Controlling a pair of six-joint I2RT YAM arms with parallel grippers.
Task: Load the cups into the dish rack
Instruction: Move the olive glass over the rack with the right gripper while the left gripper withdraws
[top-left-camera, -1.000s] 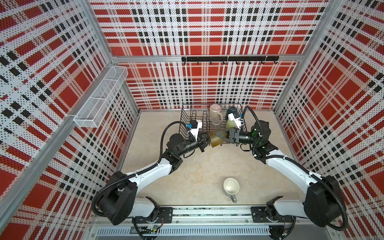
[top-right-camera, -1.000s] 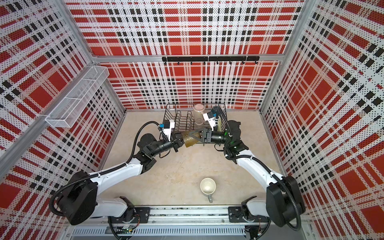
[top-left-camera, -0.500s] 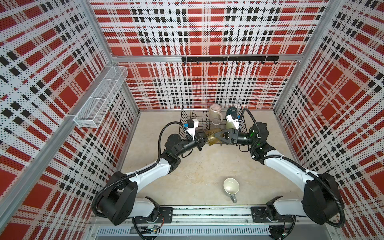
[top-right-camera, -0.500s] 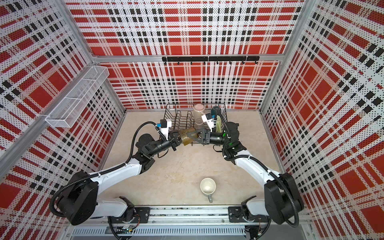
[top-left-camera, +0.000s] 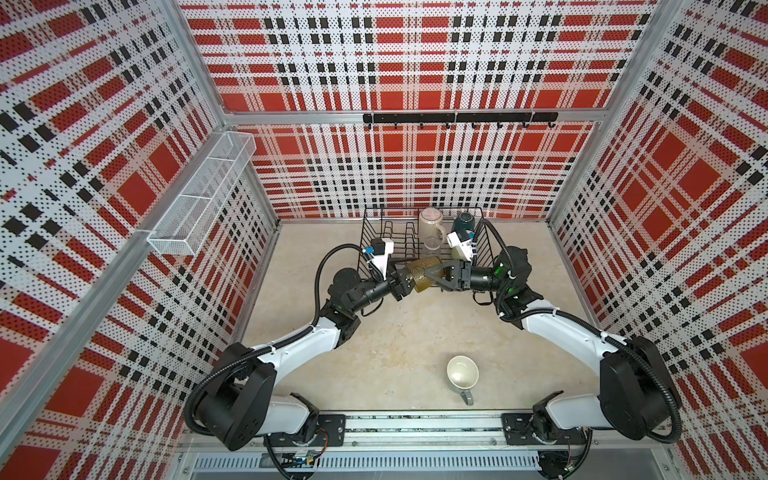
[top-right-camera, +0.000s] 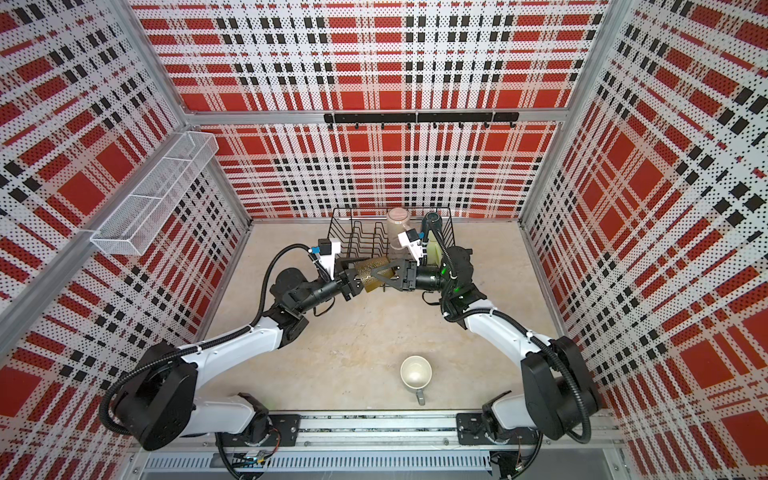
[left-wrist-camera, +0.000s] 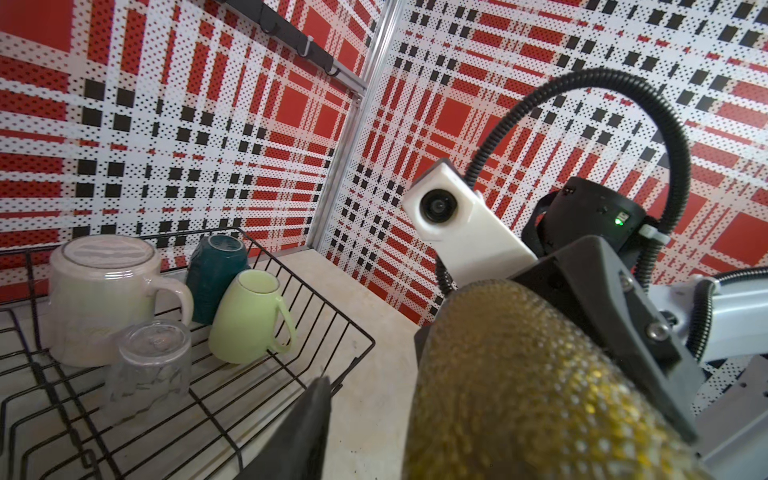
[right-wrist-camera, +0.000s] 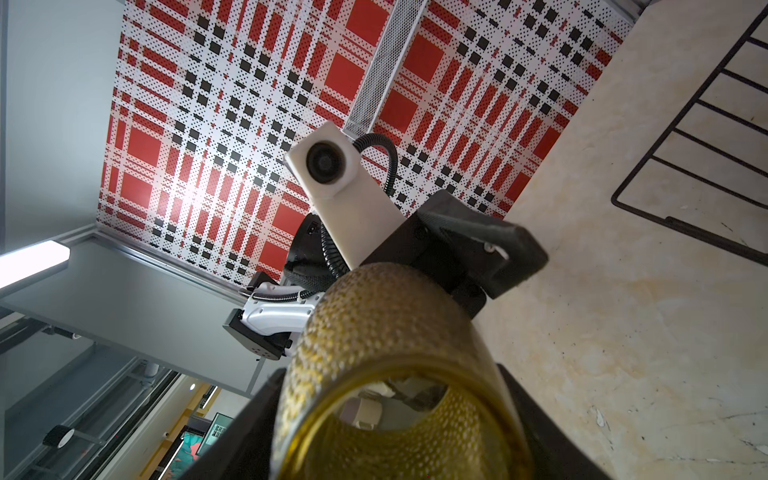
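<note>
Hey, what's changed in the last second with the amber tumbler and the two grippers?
The amber tumbler, carried between both grippers, drifted slightly leftward and toward the dish rack. The left gripper, shut on it a second ago, has opened; the right gripper has closed in and now holds it. Unchanged: the grey mug on the table and the cups in the rack.

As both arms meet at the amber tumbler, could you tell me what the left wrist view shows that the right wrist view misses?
Only the left wrist view: the pale pink mug, teal mug, light green mug and clear glass upside down in the dish rack. Only the right wrist view: the closed base of the amber tumbler, the white mesh basket, a bright light strip. Both: the amber tumbler close up and some dish rack wire.
</note>
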